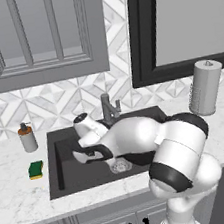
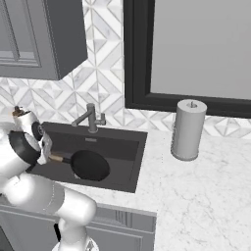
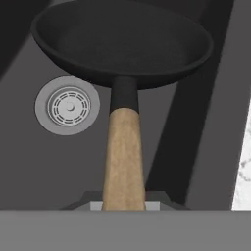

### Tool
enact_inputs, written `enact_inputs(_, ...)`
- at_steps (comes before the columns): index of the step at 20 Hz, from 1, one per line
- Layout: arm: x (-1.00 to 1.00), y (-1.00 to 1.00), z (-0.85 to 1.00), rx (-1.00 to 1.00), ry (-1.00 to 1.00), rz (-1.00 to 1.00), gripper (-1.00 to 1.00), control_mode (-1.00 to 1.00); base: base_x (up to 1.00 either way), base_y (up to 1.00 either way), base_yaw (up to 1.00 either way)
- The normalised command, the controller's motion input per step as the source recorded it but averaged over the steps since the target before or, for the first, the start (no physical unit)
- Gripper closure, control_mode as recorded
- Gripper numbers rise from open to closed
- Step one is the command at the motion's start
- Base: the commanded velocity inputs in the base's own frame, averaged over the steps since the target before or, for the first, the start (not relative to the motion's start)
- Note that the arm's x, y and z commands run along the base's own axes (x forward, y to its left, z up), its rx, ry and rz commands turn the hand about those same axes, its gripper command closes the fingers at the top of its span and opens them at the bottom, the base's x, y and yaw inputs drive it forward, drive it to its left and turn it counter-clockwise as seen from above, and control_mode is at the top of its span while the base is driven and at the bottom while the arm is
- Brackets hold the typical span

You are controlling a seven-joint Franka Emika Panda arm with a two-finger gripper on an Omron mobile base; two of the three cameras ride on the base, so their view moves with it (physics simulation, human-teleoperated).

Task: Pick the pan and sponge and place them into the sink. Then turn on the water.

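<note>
White marble counter (image 2: 206, 191), dark sink (image 2: 132, 147), pincer (image 3: 123, 206) pinching the pan (image 3: 122, 41) handle.

Flat, even rendered light, pretty bright, no glare anywhere. Everything's a bit soft and low-res. The sink (image 1: 53, 162) basin stays dark.

Tool (image 3: 123, 206) clamped, arm low
</note>
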Motion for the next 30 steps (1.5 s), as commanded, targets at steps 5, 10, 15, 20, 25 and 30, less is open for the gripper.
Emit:
enact_inputs(5, 0.36, 0.0, -0.43, 0.0, 0.0, 0.0, 1.0, -1.0, 0.0, 0.0, 0.0)
enact_inputs(10, 0.37, 0.0, -0.43, 0.0, 0.0, 0.0, 1.0, -1.0, 0.0, 0.0, 0.0)
enact_inputs(15, 0.32, 0.0, -0.46, 0.0, 0.0, 0.0, 1.0, -1.0, 0.0, 0.0, 0.0)
enact_inputs(20, 0.3, 0.01, -0.44, 0.0, 0.0, 0.0, 1.0, -1.0, 0.0, 0.0, 0.0)
enact_inputs(25, 0.3, 0.14, -0.44, 0.0, 0.0, 0.0, 1.0, -1.0, 0.0, 0.0, 0.0)
enact_inputs(30, 0.02, 0.41, -0.27, -0.04, -0.07, 0.0, -1.0, -1.0, 0.0, 0.0, 0.0)
